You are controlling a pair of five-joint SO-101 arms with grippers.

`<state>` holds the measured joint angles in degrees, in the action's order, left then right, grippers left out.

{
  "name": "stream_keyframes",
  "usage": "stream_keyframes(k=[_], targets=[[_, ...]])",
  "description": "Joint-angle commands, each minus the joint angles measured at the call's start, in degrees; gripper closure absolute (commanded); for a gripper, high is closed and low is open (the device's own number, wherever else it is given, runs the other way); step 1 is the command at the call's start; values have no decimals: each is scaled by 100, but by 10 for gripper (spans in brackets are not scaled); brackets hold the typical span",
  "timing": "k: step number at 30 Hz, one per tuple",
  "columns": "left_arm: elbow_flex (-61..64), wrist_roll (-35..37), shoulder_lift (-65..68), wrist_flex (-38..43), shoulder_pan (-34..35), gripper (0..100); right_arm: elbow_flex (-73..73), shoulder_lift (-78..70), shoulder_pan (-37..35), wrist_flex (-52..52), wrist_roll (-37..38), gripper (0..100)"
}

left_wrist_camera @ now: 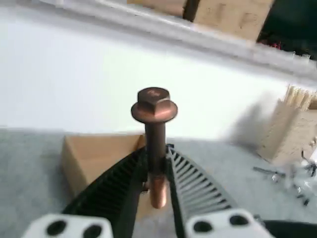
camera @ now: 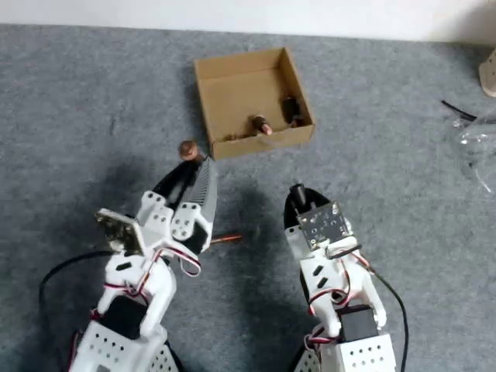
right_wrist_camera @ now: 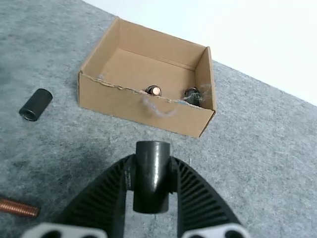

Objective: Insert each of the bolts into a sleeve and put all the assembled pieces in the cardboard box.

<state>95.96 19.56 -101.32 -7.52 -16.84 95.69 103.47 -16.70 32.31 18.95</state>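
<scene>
My left gripper [camera: 191, 169] is shut on a copper bolt [left_wrist_camera: 154, 130], held upright with its hex head [camera: 187, 149] above the fingers, just in front of the cardboard box [camera: 232, 89]. To its right, my right gripper [camera: 297, 198] is shut on a black sleeve [right_wrist_camera: 151, 177] that stands upright with its open end up. Two assembled pieces [right_wrist_camera: 153, 90] [right_wrist_camera: 191, 93] lie inside the box against its near wall [right_wrist_camera: 124, 104]. A loose black sleeve [right_wrist_camera: 35, 104] lies on the grey mat. A second copper bolt [camera: 226, 238] lies on the mat between the two arms.
Grey mat [camera: 387, 194] covers the table, with open room right of the box. A clear plastic item [camera: 474, 143] with black wires and a wooden piece [camera: 488, 71] sit at the far right edge. A white surface borders the mat at the back.
</scene>
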Motion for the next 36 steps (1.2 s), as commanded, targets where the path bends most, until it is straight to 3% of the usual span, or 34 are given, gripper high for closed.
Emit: stream_keyframes(k=[1, 8, 15, 27, 30, 36], targets=[[127, 79, -13, 88, -101, 994, 541, 22, -286, -259, 53, 993], [127, 993, -57, -510, -101, 994, 541, 22, -1182, -251, 70, 993], [127, 1090, -57, -589, -119, 994, 541, 22, -2211, -75, 624, 993], [66, 1099, -57, -818, -743, 994, 505, 31, -2264, 31, 571, 993], [66, 1125, -66, -818, -716, 994, 505, 31, -2308, 22, 202, 993], [57, 1846, -66, -818, -435, 994, 514, 31, -2273, -321, 167, 993]])
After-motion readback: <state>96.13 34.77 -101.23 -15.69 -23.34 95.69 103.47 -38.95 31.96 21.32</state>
